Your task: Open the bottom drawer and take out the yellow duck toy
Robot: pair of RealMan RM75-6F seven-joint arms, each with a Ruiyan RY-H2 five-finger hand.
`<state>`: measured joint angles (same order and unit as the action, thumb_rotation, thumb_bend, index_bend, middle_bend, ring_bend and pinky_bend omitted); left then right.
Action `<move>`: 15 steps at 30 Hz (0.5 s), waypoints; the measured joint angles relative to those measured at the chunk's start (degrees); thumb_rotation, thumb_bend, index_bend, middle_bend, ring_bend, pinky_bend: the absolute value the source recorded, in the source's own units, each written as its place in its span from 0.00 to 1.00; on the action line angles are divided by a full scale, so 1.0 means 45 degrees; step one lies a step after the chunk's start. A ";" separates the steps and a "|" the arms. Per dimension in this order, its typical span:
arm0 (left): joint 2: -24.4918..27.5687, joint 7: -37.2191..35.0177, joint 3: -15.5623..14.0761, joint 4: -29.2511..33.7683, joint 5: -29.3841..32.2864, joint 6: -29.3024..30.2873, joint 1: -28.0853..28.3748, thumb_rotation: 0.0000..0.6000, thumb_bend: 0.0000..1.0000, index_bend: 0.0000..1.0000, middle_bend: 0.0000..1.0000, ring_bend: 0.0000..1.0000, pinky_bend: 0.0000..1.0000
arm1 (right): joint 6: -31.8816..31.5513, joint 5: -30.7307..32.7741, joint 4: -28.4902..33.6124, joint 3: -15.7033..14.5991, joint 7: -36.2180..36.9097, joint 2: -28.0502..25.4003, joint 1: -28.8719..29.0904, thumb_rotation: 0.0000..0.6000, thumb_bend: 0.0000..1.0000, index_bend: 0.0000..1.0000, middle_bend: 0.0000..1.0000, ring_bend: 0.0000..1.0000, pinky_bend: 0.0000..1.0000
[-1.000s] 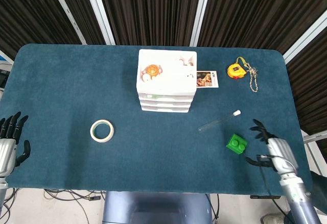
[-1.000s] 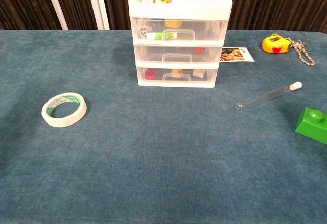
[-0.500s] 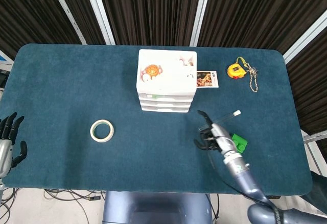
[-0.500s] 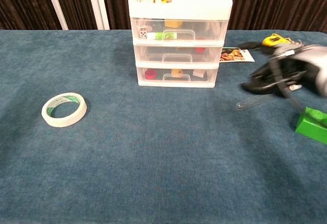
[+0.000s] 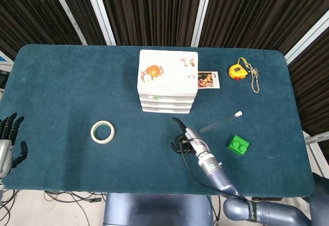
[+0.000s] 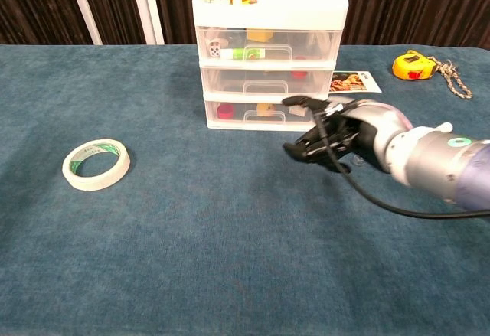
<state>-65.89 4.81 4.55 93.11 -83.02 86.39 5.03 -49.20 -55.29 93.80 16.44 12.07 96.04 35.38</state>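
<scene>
Though blurred, the yellow duck toy [image 6: 265, 109] seems inside the drawer [image 6: 264, 115].

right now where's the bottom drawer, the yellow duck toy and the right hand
bottom drawer [image 6: 264, 114], chest view, on its clear front panel
yellow duck toy [image 6: 266, 109], chest view, on its body seen through the drawer front
right hand [image 6: 325, 133], chest view, on the dark palm

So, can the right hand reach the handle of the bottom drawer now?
Probably yes: the right hand is open just before the closed bottom drawer, with nothing between them.
</scene>
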 measured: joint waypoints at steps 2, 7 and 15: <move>0.0001 -0.0024 0.0008 0.0000 -0.0006 0.0006 0.0005 1.00 0.60 0.06 0.00 0.00 0.00 | 0.0180 0.0168 -0.0329 0.0074 0.0007 0.0282 0.0186 1.00 0.51 0.01 0.82 0.83 0.92; 0.0015 -0.0186 -0.0005 -0.0023 -0.0076 -0.0011 0.0026 1.00 0.61 0.06 0.00 0.00 0.00 | 0.0570 0.0548 -0.0963 0.0350 0.0395 0.0903 0.0467 1.00 0.51 0.00 0.81 0.83 0.92; 0.0049 -0.0362 0.0020 -0.0049 -0.0031 -0.0039 0.0036 1.00 0.61 0.06 0.00 0.00 0.00 | 0.1115 0.0984 -0.2122 0.0806 0.0819 0.1623 0.0943 1.00 0.53 0.00 0.81 0.83 0.92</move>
<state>-65.67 3.18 4.64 92.89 -83.16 86.22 5.19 -44.19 -50.86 84.25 20.07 15.76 103.34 39.62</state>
